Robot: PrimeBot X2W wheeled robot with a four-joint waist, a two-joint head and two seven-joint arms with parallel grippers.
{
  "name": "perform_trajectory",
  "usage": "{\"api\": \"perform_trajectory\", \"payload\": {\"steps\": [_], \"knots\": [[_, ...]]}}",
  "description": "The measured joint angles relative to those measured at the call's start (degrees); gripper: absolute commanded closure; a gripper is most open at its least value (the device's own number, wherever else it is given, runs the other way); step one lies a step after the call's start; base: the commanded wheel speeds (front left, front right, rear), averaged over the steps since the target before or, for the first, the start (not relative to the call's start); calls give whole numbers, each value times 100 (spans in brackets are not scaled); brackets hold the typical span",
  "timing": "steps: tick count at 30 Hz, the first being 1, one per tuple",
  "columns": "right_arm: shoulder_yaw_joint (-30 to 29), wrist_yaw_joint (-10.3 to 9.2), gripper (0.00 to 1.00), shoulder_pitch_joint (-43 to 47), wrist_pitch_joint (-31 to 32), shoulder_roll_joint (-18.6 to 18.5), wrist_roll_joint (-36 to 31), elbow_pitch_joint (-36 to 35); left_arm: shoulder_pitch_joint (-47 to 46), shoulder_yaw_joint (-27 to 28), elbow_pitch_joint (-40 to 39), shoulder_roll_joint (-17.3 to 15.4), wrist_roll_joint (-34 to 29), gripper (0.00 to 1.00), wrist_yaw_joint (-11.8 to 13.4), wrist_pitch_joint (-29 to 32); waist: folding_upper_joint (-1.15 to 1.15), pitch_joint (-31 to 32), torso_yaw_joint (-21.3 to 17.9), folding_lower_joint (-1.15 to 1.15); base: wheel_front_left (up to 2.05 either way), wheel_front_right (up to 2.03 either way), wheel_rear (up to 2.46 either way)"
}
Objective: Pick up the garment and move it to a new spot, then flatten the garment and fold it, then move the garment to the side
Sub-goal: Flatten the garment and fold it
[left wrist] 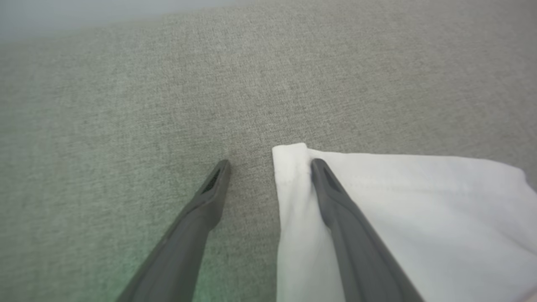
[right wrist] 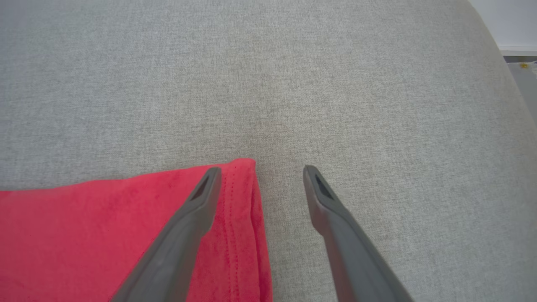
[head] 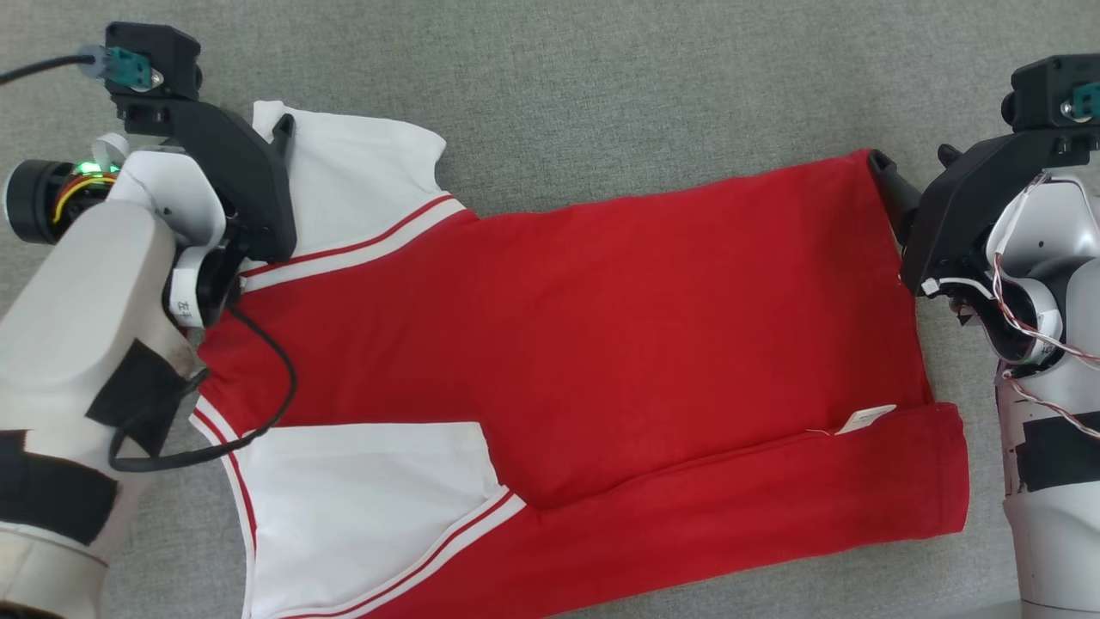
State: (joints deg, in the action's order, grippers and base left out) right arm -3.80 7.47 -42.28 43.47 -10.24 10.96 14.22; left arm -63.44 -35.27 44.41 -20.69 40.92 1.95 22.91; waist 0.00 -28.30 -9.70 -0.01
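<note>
Red-and-white garment (head: 584,344) lay spread mid-frame on the grey cushion (head: 601,86).
Both gaped wide, holding nothing: left pincer (left wrist: 270,163) straddling the white sleeve corner (left wrist: 289,163) upper left, right pincer (right wrist: 261,168) the red hem corner (right wrist: 241,176) upper right.

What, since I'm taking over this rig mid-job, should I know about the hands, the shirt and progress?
Left hand: open, astride the far white sleeve corner, gripping nothing.
Right hand: open, astride the far hem corner, gripping nothing.
Red-and-white T-shirt: spread on the grey cushion; near edge looks folded over already.
Left: fold the far edge, finish folding, move it aside.
</note>
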Motion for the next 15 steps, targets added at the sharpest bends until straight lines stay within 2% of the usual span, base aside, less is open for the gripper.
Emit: {"api": "perform_trajectory", "payload": {"steps": [1, 2, 3, 4, 5, 10, 15], "knots": [[20, 0, 0, -1, 44, -15, -5, -23, -1, 5, -26, -23, 20, 0, -10, 51, 0, -10, -11, 0, 0, 0, 0], [46, 0, 0, -5, 76, -38, -10, -42, -1, 19, -55, -44, 56, 26, -53, 102, 0, -23, -21, 0, 0, 0, 0], [67, 0, 0, -11, 122, -63, -14, -58, -4, 44, -84, -70, 110, 26, -99, 166, 0, -40, -32, 0, 0, 0, 0], [94, 0, 0, -20, 166, -77, -14, -76, -12, 48, -120, -118, 136, 80, -157, 227, 0, -59, -43, -1, 0, 0, 0], [110, 0, 0, -32, 189, -80, -14, -93, -26, 55, -156, -167, 163, 100, -204, 276, 0, -80, -56, -1, 0, 0, 0], [162, 0, 0, -166, 258, -107, -12, -155, -39, 59, -361, -402, 202, 100, -342, 447, 0, -169, -124, 0, 0, 0, 0], [212, 0, 0, -230, 505, -196, -19, -124, -24, 54, -615, -467, 202, 100, -218, 521, 0, -209, -123, 0, 0, 0, 0]]}}
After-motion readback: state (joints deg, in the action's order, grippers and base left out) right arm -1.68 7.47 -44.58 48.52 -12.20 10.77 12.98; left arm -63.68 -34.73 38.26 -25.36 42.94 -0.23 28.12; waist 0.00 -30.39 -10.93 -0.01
